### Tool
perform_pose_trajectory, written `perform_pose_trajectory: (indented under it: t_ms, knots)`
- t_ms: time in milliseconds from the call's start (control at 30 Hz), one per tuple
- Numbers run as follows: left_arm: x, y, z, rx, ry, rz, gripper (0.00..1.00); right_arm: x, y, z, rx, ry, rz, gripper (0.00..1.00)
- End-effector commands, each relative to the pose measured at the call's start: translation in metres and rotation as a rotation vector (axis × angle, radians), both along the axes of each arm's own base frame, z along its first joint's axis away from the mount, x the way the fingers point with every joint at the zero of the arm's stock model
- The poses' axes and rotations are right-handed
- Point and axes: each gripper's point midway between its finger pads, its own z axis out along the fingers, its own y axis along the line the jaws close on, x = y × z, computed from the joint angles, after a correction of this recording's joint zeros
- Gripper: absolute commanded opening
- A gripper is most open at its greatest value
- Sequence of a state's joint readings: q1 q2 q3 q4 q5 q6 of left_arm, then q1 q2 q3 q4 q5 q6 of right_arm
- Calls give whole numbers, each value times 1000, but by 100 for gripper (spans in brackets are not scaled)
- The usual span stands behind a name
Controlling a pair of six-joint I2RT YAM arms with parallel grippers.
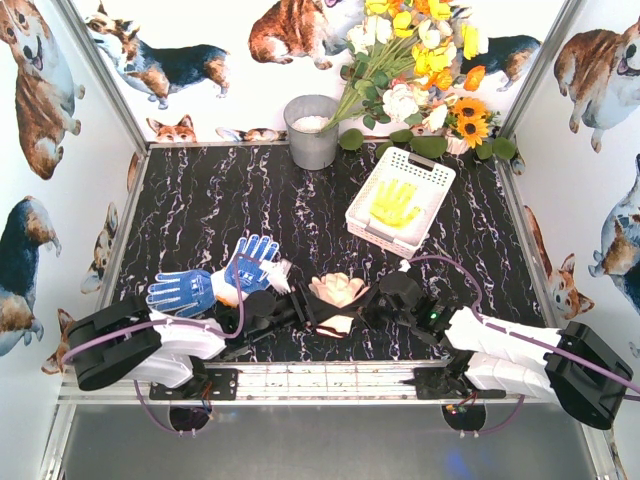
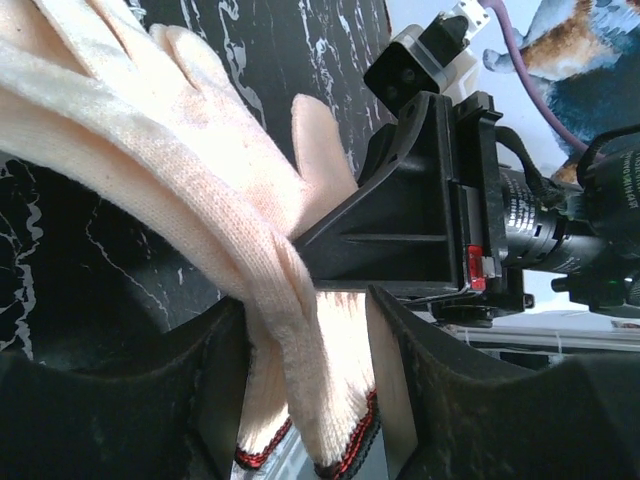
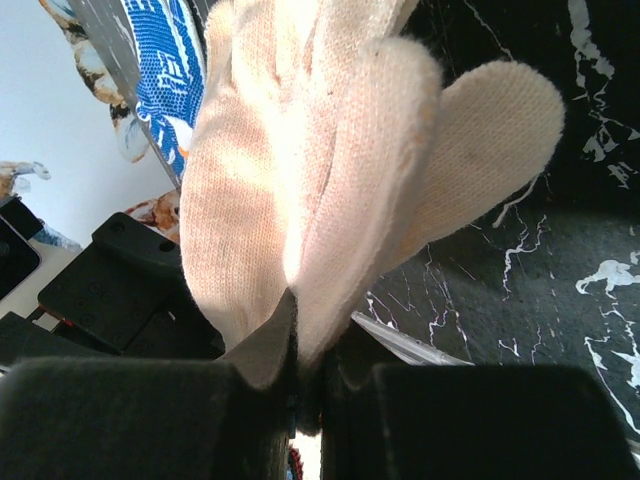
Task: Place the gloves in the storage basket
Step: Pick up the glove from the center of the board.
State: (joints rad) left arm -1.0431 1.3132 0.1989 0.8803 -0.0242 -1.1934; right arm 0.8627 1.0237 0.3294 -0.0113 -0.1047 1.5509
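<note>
A cream glove [image 1: 338, 290] hangs between my two grippers near the table's front edge. My right gripper [image 1: 364, 300] is shut on a fold of the cream glove [image 3: 320, 150] at its wrist. My left gripper [image 2: 305, 315] stands open around the glove's red-trimmed cuff [image 2: 330, 400], which lies loose between the pads, not pressed flat. Two blue dotted gloves [image 1: 180, 291] [image 1: 252, 262] lie to the left on the table. A yellow glove [image 1: 394, 204] lies in the white storage basket [image 1: 432, 166] at the back right.
A grey metal bucket [image 1: 312, 131] stands at the back centre, with a bunch of flowers [image 1: 420, 60] beside it leaning over the basket's far end. Corgi-print walls close in three sides. Both arms meet at the front centre.
</note>
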Motion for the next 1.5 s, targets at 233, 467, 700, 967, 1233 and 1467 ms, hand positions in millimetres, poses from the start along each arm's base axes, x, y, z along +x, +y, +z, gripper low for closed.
perform_pose_trajectory:
  t_ms: [233,467,700,967,1233,1467]
  knots:
    - [9,5,11,-9,-13,55,11,9,8,35,37,-97,23,0]
    - [36,7,55,110,-112,122,0,31,-9,85,-69,-262,-14,0]
    - [81,3,108,151,-210,113,0,75,-24,139,-66,-381,-79,0]
    - [142,-33,146,223,-325,39,0,126,-56,171,-129,-465,-169,0]
    - [211,-73,143,299,-398,-30,0,180,-99,171,-195,-487,-261,0]
    - [271,-111,119,348,-428,-89,0,226,-126,159,-266,-492,-310,0]
